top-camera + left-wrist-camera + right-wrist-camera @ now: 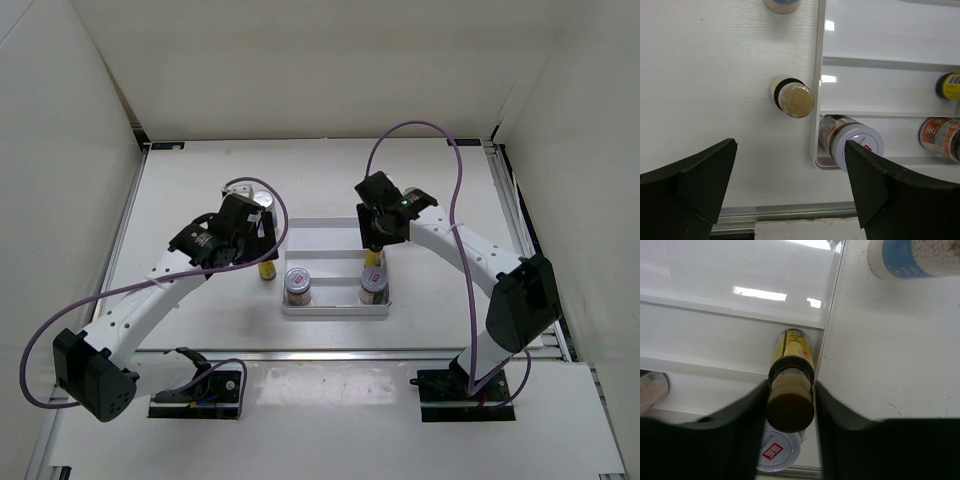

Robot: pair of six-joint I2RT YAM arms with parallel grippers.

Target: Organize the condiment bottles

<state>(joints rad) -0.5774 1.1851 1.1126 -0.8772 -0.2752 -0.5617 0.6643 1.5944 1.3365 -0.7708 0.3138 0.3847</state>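
A white tray (325, 240) lies mid-table. My right gripper (377, 243) (790, 402) is opening around a yellow dark-capped bottle (791, 382), which stands upright in the tray's middle compartment at its right wall. Two red-labelled jars (298, 285) (373, 287) stand in the near compartment. A second yellow bottle (267, 268) (795, 98) stands on the table just outside the tray's left wall. My left gripper (262, 238) (790, 200) hangs open above it, holding nothing. One white silver-lidded jar (262, 200) stands behind the left arm. A white jar with a blue label (905, 257) stands right of the tray.
The tray's far compartment (730, 270) holds nothing. White walls enclose the table on three sides. A metal rail (790, 212) runs along the table's near edge. Purple cables loop off both arms.
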